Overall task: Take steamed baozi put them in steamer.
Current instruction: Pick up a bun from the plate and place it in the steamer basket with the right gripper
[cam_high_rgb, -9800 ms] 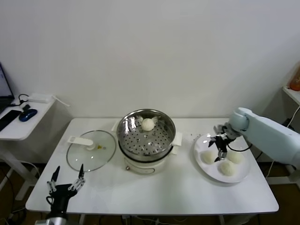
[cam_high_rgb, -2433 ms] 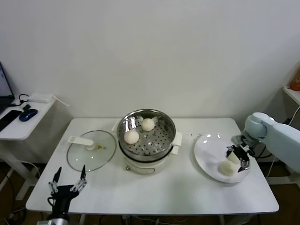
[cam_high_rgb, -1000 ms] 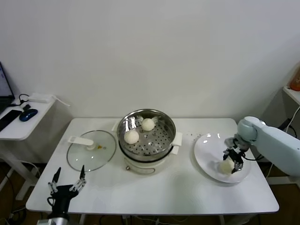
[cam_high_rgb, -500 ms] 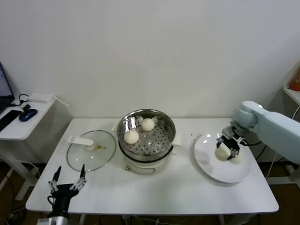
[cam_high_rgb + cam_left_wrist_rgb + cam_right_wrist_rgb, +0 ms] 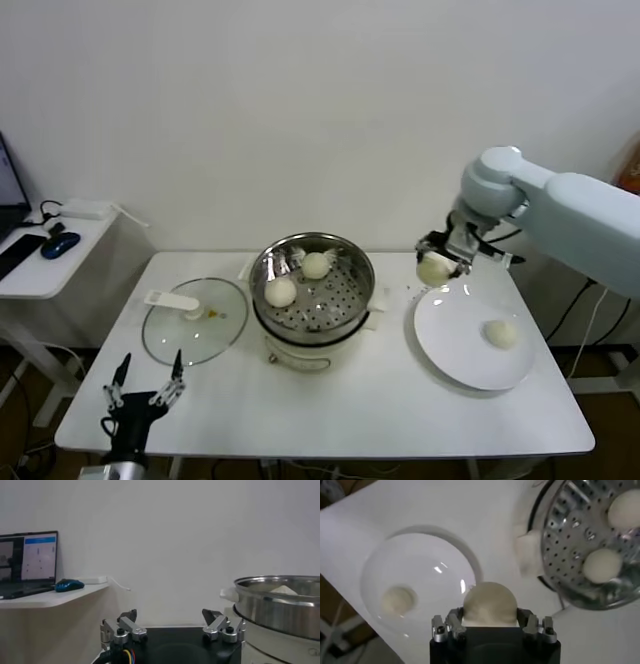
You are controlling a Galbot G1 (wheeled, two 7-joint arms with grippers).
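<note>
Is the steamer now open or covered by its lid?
Open. The steamer shows its perforated floor with two baozi inside, and the glass lid lies flat on the table beside it.

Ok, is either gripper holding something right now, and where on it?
The right gripper holds a steamed baozi, pinched across its sides above the plate. The left gripper is open, empty.

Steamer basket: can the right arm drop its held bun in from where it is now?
Not yet, it has to move over the steamer first. The right end effector holds a bun above the plate; the steamer is uncovered, its lid lying aside, with bare floor beside two buns.
</note>
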